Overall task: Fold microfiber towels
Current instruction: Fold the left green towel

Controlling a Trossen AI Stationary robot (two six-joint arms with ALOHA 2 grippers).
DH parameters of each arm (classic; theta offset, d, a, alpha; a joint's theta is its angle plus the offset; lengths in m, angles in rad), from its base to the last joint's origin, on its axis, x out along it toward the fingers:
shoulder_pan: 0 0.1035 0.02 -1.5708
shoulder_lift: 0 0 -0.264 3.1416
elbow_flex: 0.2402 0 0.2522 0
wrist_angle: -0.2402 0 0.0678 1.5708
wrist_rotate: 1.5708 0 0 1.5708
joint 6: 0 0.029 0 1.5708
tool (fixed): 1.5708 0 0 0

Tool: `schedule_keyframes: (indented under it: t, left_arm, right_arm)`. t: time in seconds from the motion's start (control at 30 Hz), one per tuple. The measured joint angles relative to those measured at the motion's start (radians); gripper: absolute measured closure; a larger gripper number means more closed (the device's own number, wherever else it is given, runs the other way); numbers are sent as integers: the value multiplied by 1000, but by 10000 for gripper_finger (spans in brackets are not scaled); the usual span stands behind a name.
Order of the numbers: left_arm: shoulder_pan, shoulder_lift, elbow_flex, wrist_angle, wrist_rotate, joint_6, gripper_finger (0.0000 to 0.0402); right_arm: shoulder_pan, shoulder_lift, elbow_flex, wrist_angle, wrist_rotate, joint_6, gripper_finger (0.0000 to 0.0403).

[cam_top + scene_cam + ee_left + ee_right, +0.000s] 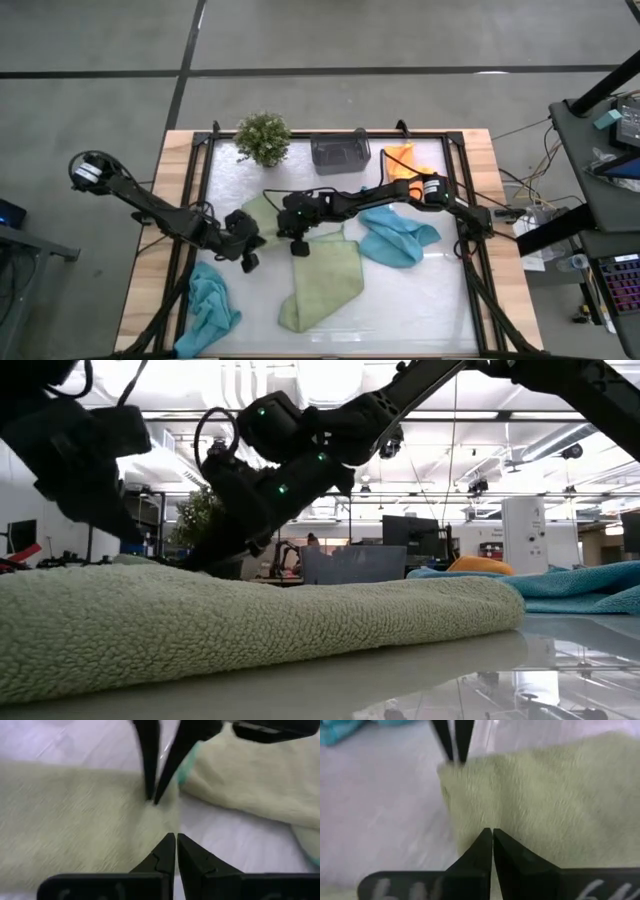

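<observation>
Towel (325, 280) of pale green, plush, lies mid-tabletop (440, 300), its long axis running from near edge toward both hands. Left hand (176, 840) and right hand (492, 834) have fingers together at its far edge; whether they pinch it is unclear. The high view shows teal towels (398, 236) beside

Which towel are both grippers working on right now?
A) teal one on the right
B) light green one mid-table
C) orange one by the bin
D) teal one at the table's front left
B: in the high view the left gripper and right gripper both sit at the upper edge of the light green towel, and both wrist views show green cloth at the fingertips.
</observation>
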Motion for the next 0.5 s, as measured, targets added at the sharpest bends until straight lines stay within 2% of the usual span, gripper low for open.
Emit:
schedule_keyframes:
  t: [0.27,0.4,0.5]
  left_arm:
    - [0,161,-35,148,3,1,398]
    - [0,247,-35,186,86,-3,398]
    - [0,283,-33,199,104,-24,398]
  right_arm:
    - [5,1,-11,20,-1,20,394]
    - [3,8,-41,20,0,31,394]
    - [-8,8,-51,23,-4,36,394]
